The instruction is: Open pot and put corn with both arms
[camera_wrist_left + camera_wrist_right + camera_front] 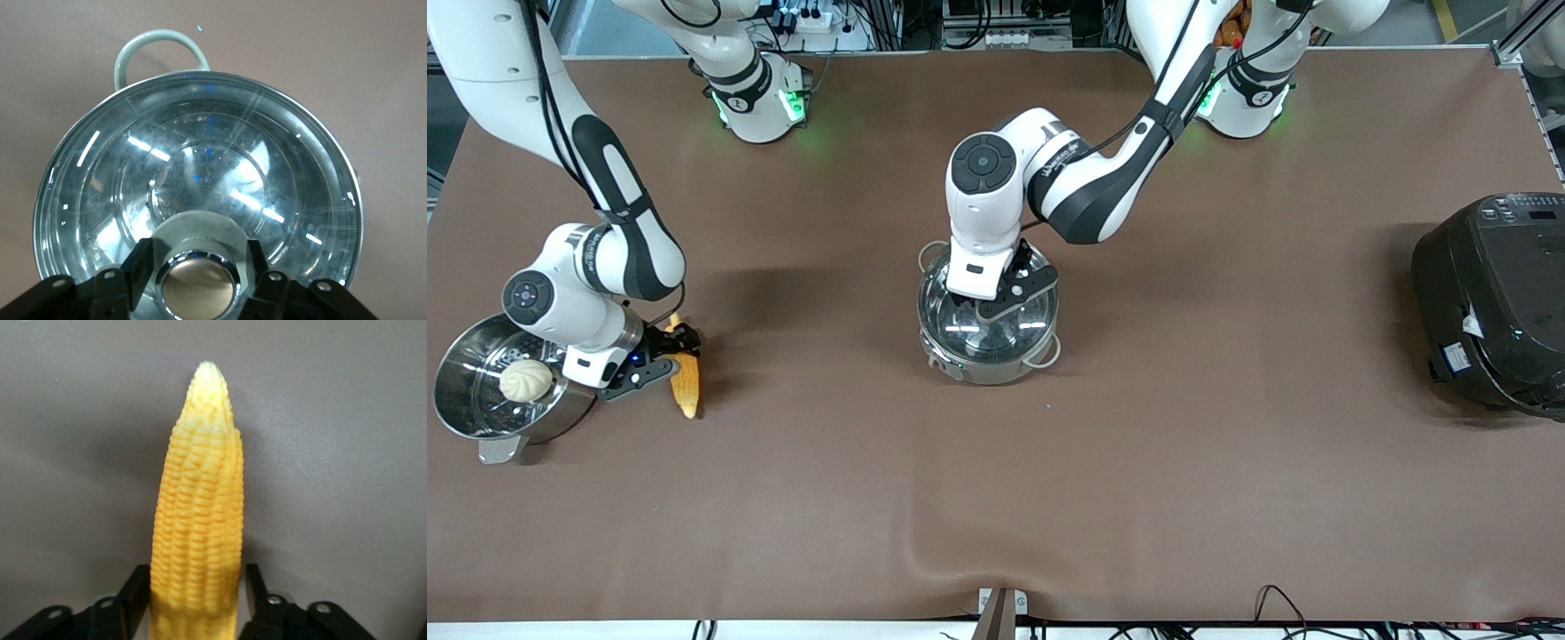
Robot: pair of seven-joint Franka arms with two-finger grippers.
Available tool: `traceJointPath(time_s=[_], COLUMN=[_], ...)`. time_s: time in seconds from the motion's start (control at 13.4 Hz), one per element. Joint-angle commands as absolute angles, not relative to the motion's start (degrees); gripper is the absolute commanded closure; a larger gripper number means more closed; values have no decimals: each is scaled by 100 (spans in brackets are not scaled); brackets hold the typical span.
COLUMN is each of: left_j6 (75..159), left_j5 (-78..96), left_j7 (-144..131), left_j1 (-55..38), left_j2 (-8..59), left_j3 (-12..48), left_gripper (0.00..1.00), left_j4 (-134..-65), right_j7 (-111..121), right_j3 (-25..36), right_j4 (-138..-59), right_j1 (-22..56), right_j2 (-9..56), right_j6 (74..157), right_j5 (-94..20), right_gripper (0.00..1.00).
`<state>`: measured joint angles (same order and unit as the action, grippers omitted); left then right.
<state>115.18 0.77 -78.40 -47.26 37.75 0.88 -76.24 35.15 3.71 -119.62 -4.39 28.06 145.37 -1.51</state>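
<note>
The steel pot (987, 356) stands mid-table with its glass lid (1009, 327) on. My left gripper (996, 300) is down on the lid, and its fingers are open on either side of the tan knob (200, 285) in the left wrist view. The corn (687, 387) lies on the table toward the right arm's end. My right gripper (679, 342) is down at its thick end. In the right wrist view the gripper (198, 593) is open, its fingers close on either side of the corn (200, 500), with a small gap at one side.
A steel pot with a perforated insert (463, 400) and a white bun (526, 380) stands right beside the right gripper, at the table's edge. A black rice cooker (1494, 302) stands at the left arm's end.
</note>
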Motion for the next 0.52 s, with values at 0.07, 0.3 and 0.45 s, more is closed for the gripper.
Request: traceJointPath(time_s=[0.07,0.3,0.45], left_j6=[11426,11426,11417], left_j5=[44,53,88], left_j7=[-7910,-7919,-7928], left_j1=[-4790,-4860,-4860], left_j2=[3858,3885,3832], left_j3=[61,62,62], left_gripper=[57,100,100], left_j4=[-7488,-7488,-7488], right_j7=[3534,3533,3176], right_j3=[308,290,290], right_j4=[-11830,-11166,-10454], right_j1=[-466,-422,-230], right_j2=[2918,2690,2628], right_j6=[14485,13391,12222], right_j5=[-237,-237,-255], right_gripper=[50,76,78])
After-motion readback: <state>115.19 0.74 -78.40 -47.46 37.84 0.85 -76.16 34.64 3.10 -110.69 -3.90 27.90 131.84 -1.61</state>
